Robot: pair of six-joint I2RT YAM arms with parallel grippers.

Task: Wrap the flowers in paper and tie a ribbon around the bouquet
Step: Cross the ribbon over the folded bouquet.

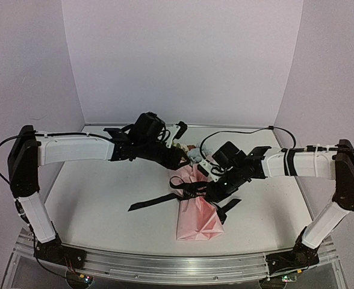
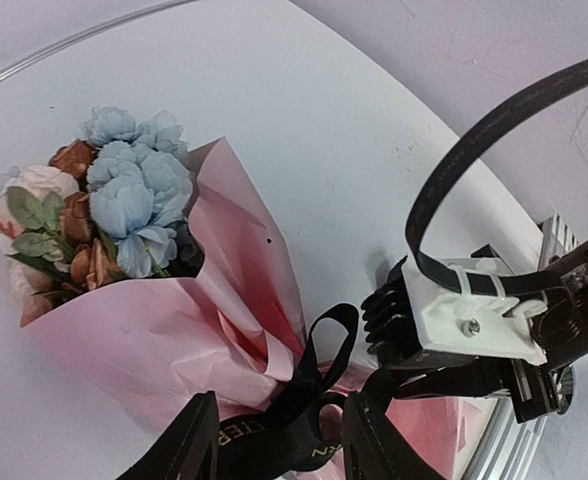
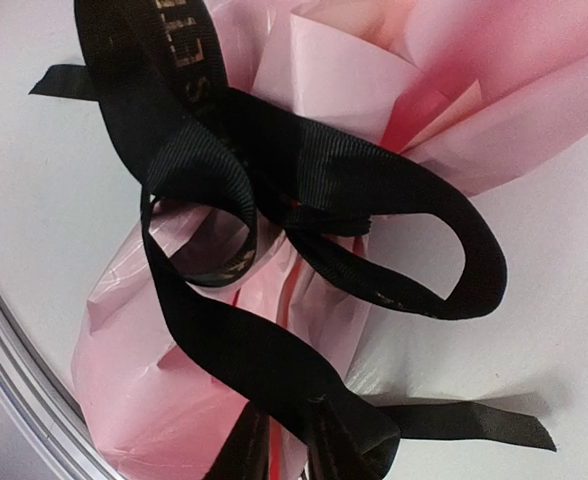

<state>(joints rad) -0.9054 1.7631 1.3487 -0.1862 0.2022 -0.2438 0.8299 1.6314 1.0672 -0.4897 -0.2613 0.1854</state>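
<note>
The bouquet lies mid-table: pink paper point(image 1: 198, 220) point(image 2: 144, 340) point(image 3: 164, 390) wrapped around the flowers point(image 1: 192, 153) point(image 2: 114, 200), whose blue, cream and brown blooms point toward the back. The black lettered ribbon point(image 1: 165, 198) point(image 2: 324, 345) point(image 3: 224, 190) is looped loosely around the paper's waist, with its tails trailing left and right. My left gripper point(image 1: 180, 161) point(image 2: 279, 450) hovers over the waist, jaws open, with a ribbon band lying between them. My right gripper point(image 1: 210, 191) point(image 3: 292, 450) sits at the bouquet's right side, its fingers nearly together on a ribbon strand.
An aluminium rail point(image 1: 165, 265) point(image 2: 534, 440) runs along the near table edge, close to the paper's wide end. White walls close in the back and sides. A black cable point(image 1: 243, 129) arcs over the table behind the right arm. The right wrist point(image 2: 474, 310) is close beside my left gripper.
</note>
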